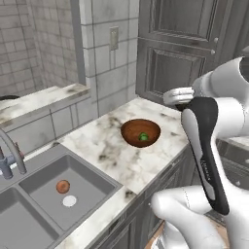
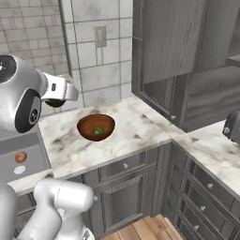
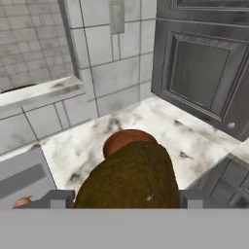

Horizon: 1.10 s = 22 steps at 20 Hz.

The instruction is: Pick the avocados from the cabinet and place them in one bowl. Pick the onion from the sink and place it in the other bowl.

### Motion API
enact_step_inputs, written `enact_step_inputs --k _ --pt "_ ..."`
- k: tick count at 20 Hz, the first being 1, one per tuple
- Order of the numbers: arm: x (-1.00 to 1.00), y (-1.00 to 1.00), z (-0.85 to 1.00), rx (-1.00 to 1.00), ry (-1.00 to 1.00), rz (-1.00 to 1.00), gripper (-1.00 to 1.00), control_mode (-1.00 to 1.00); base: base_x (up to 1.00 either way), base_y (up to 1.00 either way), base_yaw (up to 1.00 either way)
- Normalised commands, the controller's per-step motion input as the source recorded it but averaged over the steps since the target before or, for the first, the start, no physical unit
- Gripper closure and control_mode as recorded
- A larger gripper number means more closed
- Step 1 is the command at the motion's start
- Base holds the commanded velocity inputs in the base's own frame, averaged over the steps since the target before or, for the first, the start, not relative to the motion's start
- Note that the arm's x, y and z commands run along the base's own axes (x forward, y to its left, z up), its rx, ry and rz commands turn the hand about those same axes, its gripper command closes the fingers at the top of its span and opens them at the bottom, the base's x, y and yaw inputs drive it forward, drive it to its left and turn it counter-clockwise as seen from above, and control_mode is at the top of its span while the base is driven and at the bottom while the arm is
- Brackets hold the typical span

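In the hand view my gripper (image 3: pixel 124 199) is shut on a dark olive-brown avocado (image 3: pixel 127 172), held between the two fingertips (image 3: pixel 56 198). Just beyond it sits the reddish-brown bowl (image 3: pixel 127 138) on the marble counter. That bowl (image 1: pixel 140 132) holds the bright green avocado (image 1: pixel 143 137), and my hand (image 1: pixel 178 96) hovers above and to its right. The orange-brown onion (image 1: pixel 62 186) lies in the right basin of the sink (image 1: pixel 97 177), beside the drain. The dark wood-grain cabinet (image 2: pixel 211 33) is at the upper right. The other bowl is out of view.
A curved faucet (image 1: pixel 9 151) stands at the sink's left. Tall panelled grey doors (image 1: pixel 185 48) rise behind the counter corner. A tiled wall with an outlet (image 1: pixel 114 38) backs the counter. A toaster (image 2: pixel 233 125) sits on the right counter run.
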Motion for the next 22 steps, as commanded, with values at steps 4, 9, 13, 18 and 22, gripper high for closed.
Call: enact_step_inputs --k 4,9,13,18,22 --pt "0.94 0.25 -0.39 -0.05 0.25 0.03 1.00 -1.00 0.00 0.00 0.00" --pt "0.97 0.20 -0.58 -0.11 0.16 0.00 1.00 -1.00 0.00 0.00 0.00" --pt "0.80 0.22 -0.66 -0.07 0.08 0.00 1.00 -1.00 0.00 0.00 0.00" --pt "0.63 0.07 -0.61 0.01 0.02 0.03 1.00 -1.00 0.00 0.00 0.00" --pt "0.69 -0.10 -0.57 0.04 0.08 0.04 1.00 -1.00 0.00 0.00 0.00"
